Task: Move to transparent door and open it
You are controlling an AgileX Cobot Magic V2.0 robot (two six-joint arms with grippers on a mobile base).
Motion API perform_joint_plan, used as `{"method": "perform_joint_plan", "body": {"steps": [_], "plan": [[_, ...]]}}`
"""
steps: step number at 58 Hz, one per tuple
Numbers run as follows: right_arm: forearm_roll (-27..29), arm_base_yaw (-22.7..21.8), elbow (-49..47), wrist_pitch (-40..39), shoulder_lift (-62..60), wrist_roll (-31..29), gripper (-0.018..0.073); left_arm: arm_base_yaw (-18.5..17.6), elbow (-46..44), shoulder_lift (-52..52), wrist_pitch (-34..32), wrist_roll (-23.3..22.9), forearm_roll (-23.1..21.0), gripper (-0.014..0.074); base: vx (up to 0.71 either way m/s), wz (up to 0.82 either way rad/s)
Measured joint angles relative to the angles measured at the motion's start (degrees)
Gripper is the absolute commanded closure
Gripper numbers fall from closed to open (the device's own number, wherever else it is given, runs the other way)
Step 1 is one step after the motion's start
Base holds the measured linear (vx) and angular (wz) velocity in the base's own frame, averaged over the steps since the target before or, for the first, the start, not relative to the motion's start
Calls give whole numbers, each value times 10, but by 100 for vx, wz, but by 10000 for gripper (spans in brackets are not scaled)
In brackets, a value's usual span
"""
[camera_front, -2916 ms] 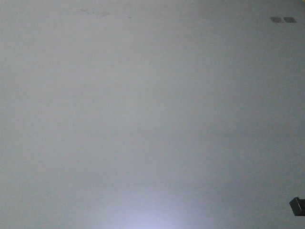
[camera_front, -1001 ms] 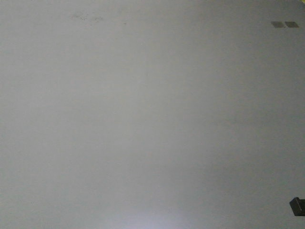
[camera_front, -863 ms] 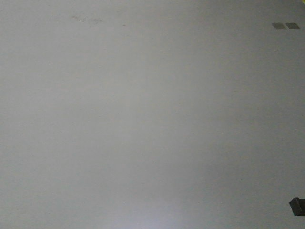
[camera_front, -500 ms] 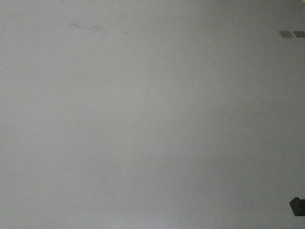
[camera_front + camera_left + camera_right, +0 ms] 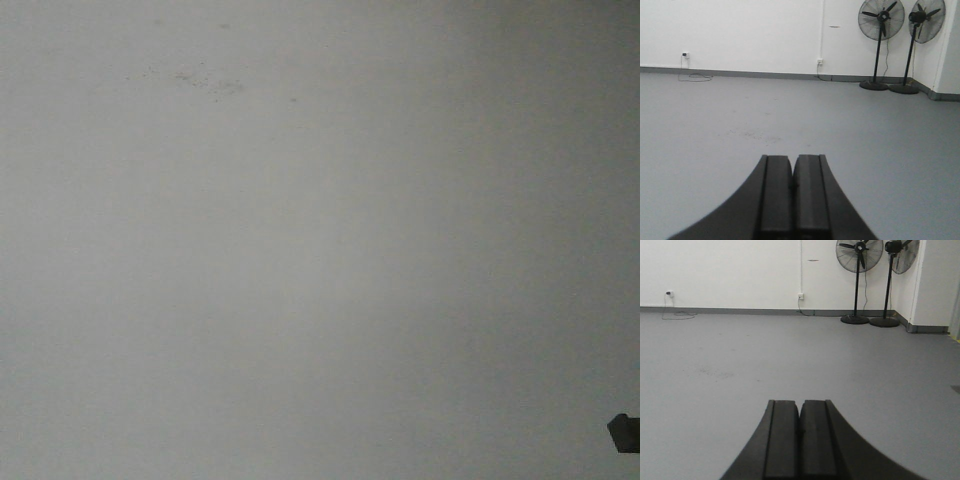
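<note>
I see no transparent door in any view, only grey floor, white walls and fans, so I should swing round slowly until it shows. My left gripper and right gripper are both pressed closed, empty. I count two pedestal fans, two wall sockets
</note>
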Motion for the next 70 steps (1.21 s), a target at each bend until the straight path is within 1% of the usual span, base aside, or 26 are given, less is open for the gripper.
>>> {"method": "perform_joint_plan", "body": {"steps": [23, 70], "plan": [[0, 0, 0, 0, 0, 0, 564, 0, 0, 0, 0, 0, 0, 602, 51, 32], [0, 0, 0, 1, 0, 0, 564, 0, 0, 0, 0, 0, 0, 602, 51, 40]]}}
